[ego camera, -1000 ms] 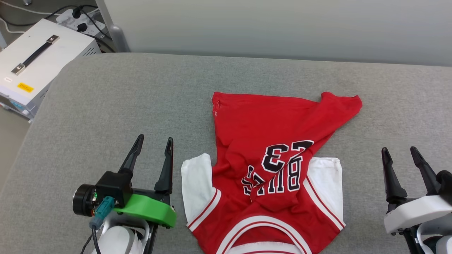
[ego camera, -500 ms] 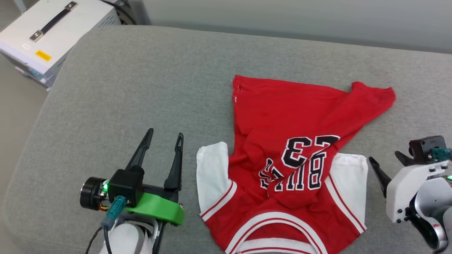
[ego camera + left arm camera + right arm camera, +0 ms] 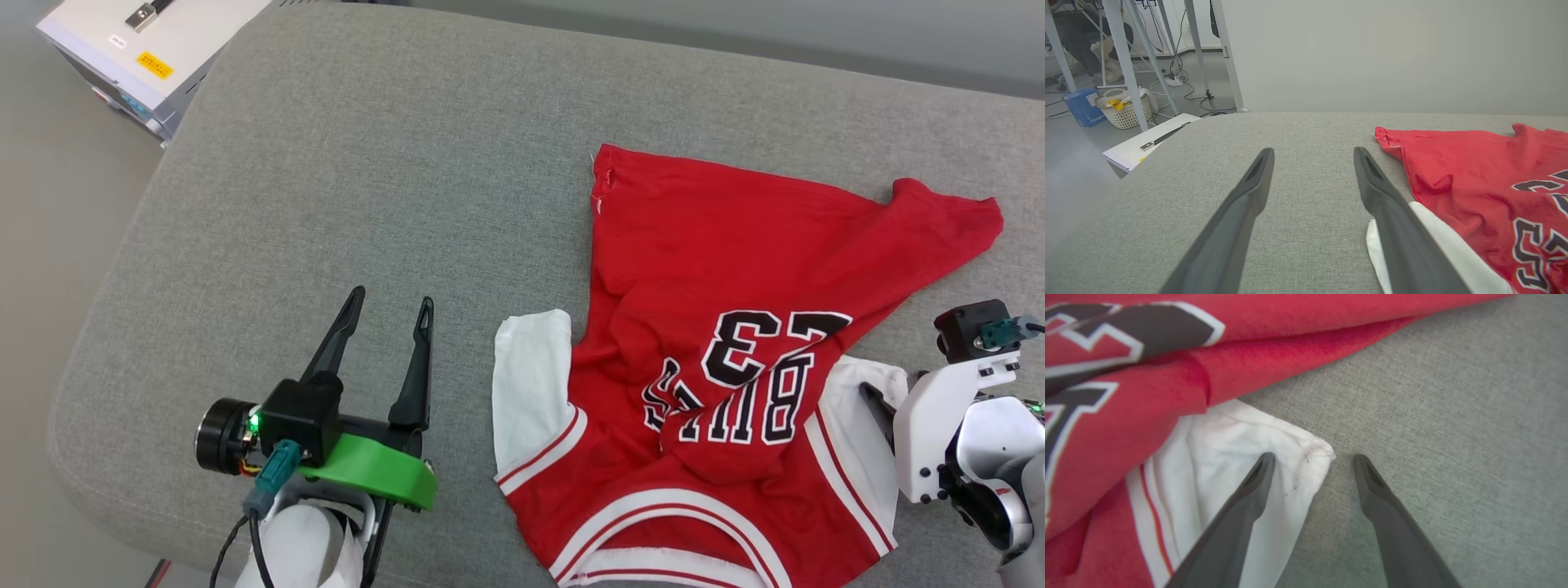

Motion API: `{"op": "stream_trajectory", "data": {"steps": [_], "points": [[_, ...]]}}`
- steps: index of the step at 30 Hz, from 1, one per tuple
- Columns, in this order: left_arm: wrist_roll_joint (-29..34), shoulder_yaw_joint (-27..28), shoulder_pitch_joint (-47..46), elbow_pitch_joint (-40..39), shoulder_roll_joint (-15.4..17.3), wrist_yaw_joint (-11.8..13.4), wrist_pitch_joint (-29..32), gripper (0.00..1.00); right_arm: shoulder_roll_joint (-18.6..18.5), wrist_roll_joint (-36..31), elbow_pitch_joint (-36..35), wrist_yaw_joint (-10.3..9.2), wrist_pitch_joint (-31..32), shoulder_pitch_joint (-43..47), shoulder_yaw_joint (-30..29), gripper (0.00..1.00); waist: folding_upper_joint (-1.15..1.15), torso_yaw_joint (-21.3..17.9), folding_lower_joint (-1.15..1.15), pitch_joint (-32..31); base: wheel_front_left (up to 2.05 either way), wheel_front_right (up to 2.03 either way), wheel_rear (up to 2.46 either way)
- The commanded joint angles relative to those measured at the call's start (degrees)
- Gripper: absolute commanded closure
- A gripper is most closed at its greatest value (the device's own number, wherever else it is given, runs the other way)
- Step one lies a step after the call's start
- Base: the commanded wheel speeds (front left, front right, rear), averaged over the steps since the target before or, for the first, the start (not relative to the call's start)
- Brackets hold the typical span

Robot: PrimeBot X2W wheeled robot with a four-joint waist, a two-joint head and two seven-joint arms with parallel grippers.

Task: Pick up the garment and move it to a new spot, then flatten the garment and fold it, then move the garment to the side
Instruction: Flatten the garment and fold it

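The garment (image 3: 735,327), a red T-shirt with white sleeves and black "BULLS 23" lettering facing up, lies crumpled on the grey table (image 3: 367,163), right of centre. My left gripper (image 3: 392,296) hovers open over bare cloth just left of the left white sleeve (image 3: 531,384), apart from it; the left wrist view shows its fingers spread (image 3: 1313,151) beside the garment (image 3: 1474,175). My right gripper (image 3: 878,408) tilts down at the right white sleeve. In the right wrist view it (image 3: 1313,456) is open, with the sleeve's corner (image 3: 1306,457) lying between its fingers.
A white equipment case (image 3: 163,41) stands on the floor past the table's back left corner. The table's rounded left and front edges are near my left arm. In the left wrist view, a basket (image 3: 1122,110), a blue box (image 3: 1084,108) and metal frame legs stand beyond.
The head camera has swung left and down, shifting the whole picture. My right arm has tipped down and come in over the right sleeve. The left gripper has sunk a little.
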Motion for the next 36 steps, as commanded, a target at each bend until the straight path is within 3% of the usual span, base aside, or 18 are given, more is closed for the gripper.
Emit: {"op": "stream_trajectory", "data": {"steps": [1, 2, 3, 4, 9, 19, 28, 29, 30, 36], "points": [[0.8, 0.3, -1.0, 0.3, -0.5, -0.5, -0.3, 0.00, 0.3, 0.3, 1.9, -0.04, -0.1, 0.0, 0.6, 0.00, 0.62, 0.2, 0.00, 0.4, 0.00, 0.00, 0.00], [1.0, 0.5, -1.0, 0.5, -0.6, -0.6, -0.3, 0.00, 0.2, 0.4, 2.6, -0.04, -0.3, 0.0, 0.9, 0.53, 0.62, 0.1, 0.00, 0.4, 0.00, 0.00, 0.00], [1.1, 0.6, -1.0, 0.7, -0.6, -0.7, -0.3, 0.00, 0.1, 0.4, 3.1, -0.04, -0.6, -0.1, 1.0, 0.83, 0.62, 0.0, 0.00, 0.3, 0.00, 0.00, 0.00], [1.2, 0.8, -0.9, 0.9, -0.7, -0.8, -0.3, 0.00, 0.2, 0.6, 3.7, -0.04, -1.5, -0.1, 0.7, 1.00, 0.62, -0.3, 0.00, 0.1, 0.00, 0.00, 0.00], [1.6, 1.7, -0.3, 2.2, -0.5, -1.1, -0.3, 0.00, 0.1, 0.4, 5.5, -0.04, -4.8, 0.6, -1.2, 1.00, 0.62, -2.4, 0.00, -1.3, 0.00, 0.00, 0.00], [1.9, 2.8, 1.0, 4.7, -0.2, -1.5, -0.3, 0.00, 0.0, -1.1, 4.0, -0.04, -9.1, 4.8, -12.2, 1.00, 0.62, -8.4, 0.00, -4.7, 0.00, 0.00, 0.00], [1.6, 3.1, 2.1, 8.3, -0.1, -1.9, -0.3, 0.00, 3.0, -3.3, 2.9, -0.04, -10.5, 10.5, -18.9, 1.00, 0.62, -11.8, 0.00, -5.9, 0.00, 0.00, 0.00], [1.6, 3.0, 2.2, 8.9, 0.0, -2.0, -0.3, 0.00, 3.6, -3.5, 2.7, -0.04, -11.5, 10.7, -19.2, 0.60, 0.62, -12.0, 0.00, -5.9, 0.00, 0.00, 0.00], [1.5, 3.0, 2.3, 9.3, 0.0, -2.1, -0.3, 0.00, 4.2, -3.4, 2.6, -0.04, -12.4, 10.7, -19.0, 0.00, 0.62, -12.2, 0.00, -6.0, 0.00, 0.00, 0.00], [1.0, 2.7, 3.2, 9.8, 1.5, -2.7, 0.6, 0.00, 5.3, -2.8, -1.3, -0.04, -21.6, 9.2, -17.2, 0.00, 0.62, -12.5, 0.00, -6.5, 0.00, 0.00, 0.00]]}}
